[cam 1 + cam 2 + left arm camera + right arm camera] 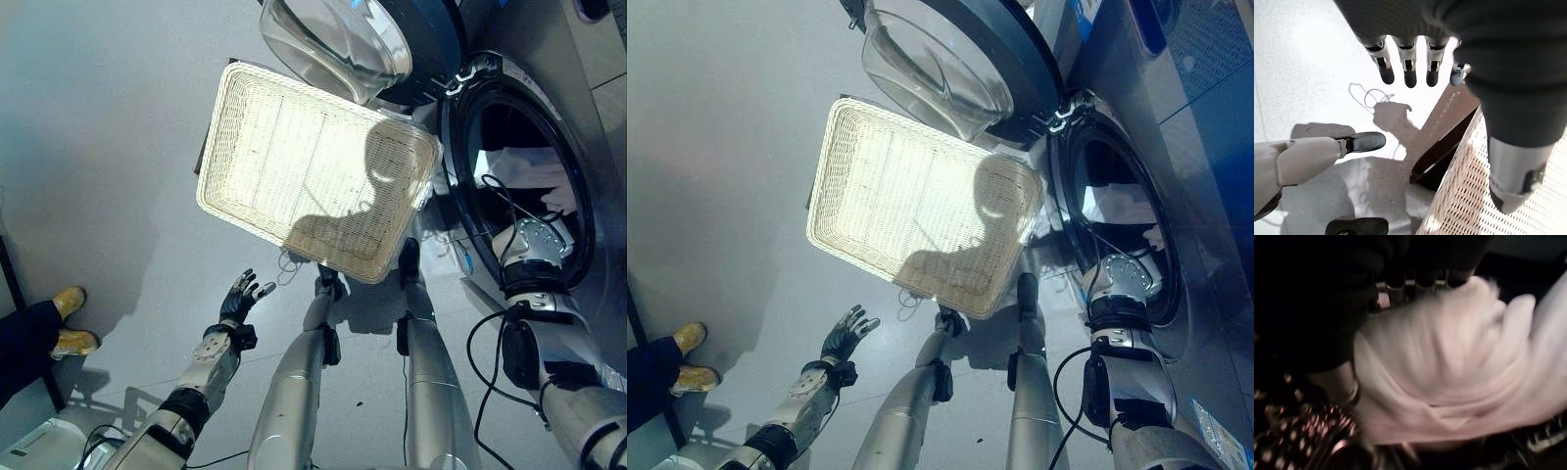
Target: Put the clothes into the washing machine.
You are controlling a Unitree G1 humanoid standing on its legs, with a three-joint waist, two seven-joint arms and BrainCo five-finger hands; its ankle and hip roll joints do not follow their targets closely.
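Note:
The white wicker basket lies on a brown stand with nothing in it, just left of the washing machine. The machine's round glass door stands swung open above the basket. White clothes lie inside the drum. My right arm reaches through the drum opening, and my right hand sits against the white clothes deep in the drum. My left hand hangs open over the floor below the basket's near edge, holding nothing. Its straight fingers point toward the basket's corner.
A person's legs with yellow shoes stand at the left edge. A white object sits at the bottom left corner. Open grey floor spreads to the left of the basket.

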